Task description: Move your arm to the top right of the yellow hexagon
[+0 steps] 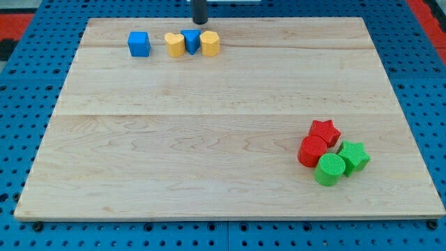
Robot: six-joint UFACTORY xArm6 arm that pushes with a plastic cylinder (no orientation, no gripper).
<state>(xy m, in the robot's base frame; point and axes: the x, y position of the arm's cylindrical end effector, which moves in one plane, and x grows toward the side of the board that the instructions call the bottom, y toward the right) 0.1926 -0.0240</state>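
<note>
The yellow hexagon (pixel 210 43) sits near the view's top, left of centre, on the wooden board (pixel 209 132). It touches a blue block (pixel 191 40), which touches a yellow heart-like block (pixel 174 44) on its left. A blue cube (pixel 139 44) stands apart further left. My tip (pixel 200 23) is a dark rod coming down from the view's top edge, just above the gap between the blue block and the yellow hexagon, slightly up and left of the hexagon.
A cluster sits at the view's lower right: a red star (pixel 325 131), a red cylinder (pixel 313 150), a green cylinder (pixel 329 169) and a green star (pixel 353 155). Blue pegboard (pixel 28 84) surrounds the board.
</note>
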